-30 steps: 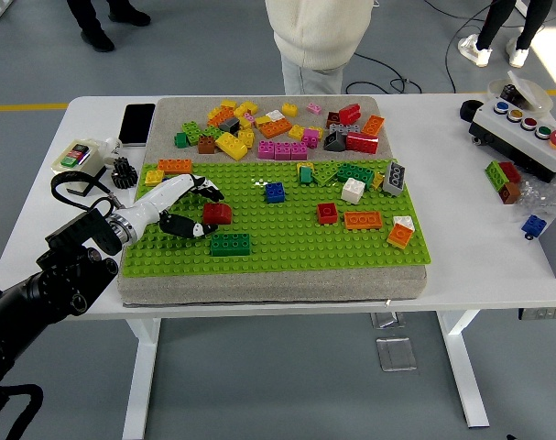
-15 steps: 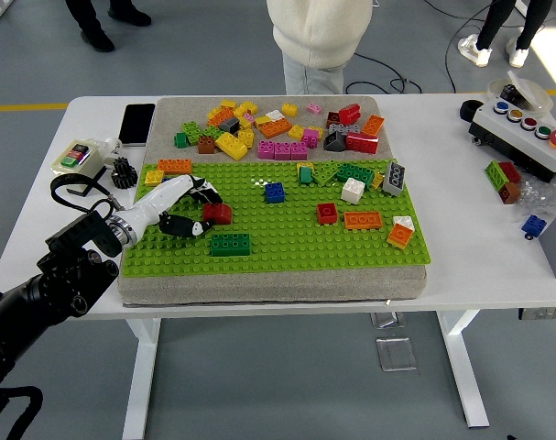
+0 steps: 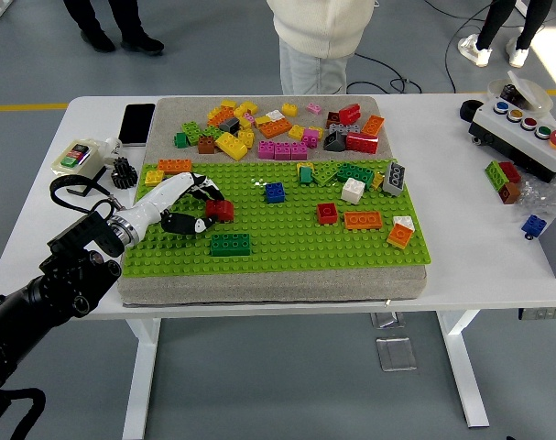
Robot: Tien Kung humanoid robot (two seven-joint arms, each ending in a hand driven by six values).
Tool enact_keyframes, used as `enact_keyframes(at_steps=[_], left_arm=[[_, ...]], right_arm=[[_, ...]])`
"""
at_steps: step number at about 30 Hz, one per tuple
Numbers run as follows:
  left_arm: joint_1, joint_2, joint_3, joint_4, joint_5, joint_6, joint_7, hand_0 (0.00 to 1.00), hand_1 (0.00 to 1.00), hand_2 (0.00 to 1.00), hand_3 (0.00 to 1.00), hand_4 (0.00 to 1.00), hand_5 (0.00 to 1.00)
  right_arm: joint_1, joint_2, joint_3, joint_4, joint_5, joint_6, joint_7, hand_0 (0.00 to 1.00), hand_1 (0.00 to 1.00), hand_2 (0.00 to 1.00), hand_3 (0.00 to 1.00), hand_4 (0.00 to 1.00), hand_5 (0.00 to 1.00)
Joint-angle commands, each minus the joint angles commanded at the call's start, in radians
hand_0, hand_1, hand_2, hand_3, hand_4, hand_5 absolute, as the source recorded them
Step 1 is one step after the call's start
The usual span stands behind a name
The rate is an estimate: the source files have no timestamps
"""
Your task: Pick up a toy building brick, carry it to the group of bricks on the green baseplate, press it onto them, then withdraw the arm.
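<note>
My left robot hand (image 3: 188,205) reaches in over the green baseplate (image 3: 278,246) from about eight o'clock. My fingers are curled around a dark red brick (image 3: 220,211), pinching it from both sides. The brick sits low, touching or almost touching the plate; I cannot tell which. It is at the nine o'clock side of the plate, just above a dark green brick (image 3: 230,243).

So I think the grabbing part is done. The carrying part is not done. The group of bricks (image 3: 355,197) that I want sits far over at the three o'clock side of the plate, well apart from my hand. I think I must lift the red brick, take it across, push it down onto those bricks, and then pull my arm back.

A big pile of loose bricks (image 3: 278,126) lies on the grey mat at twelve o'clock. A person stands past the far edge of the counter (image 3: 461,257). My right arm is not in the picture.
</note>
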Motion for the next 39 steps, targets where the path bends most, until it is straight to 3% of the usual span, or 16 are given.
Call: enact_keyframes(at_steps=[8,24,39], left_arm=[[0.015,0.006,-0.040,-0.032,0.015,-0.013,0.004,0.593,0.574,0.575,0.534,0.609,0.002],[0.079,0.030,-0.144,-0.189,0.077,-0.027,0.024,0.592,0.572,0.575,0.535,0.606,0.002],[0.159,0.043,-0.184,-0.303,0.101,-0.031,0.040,0.594,0.572,0.577,0.538,0.603,0.002]], right_arm=[[-0.001,-0.002,0.005,0.000,-0.001,0.001,0.001,0.755,0.674,0.724,0.650,0.928,0.512],[-0.002,-0.011,0.022,0.000,-0.002,0.001,0.007,0.755,0.674,0.724,0.651,0.928,0.512],[-0.007,-0.016,0.034,0.000,-0.004,0.004,0.012,0.754,0.674,0.724,0.650,0.928,0.511]])
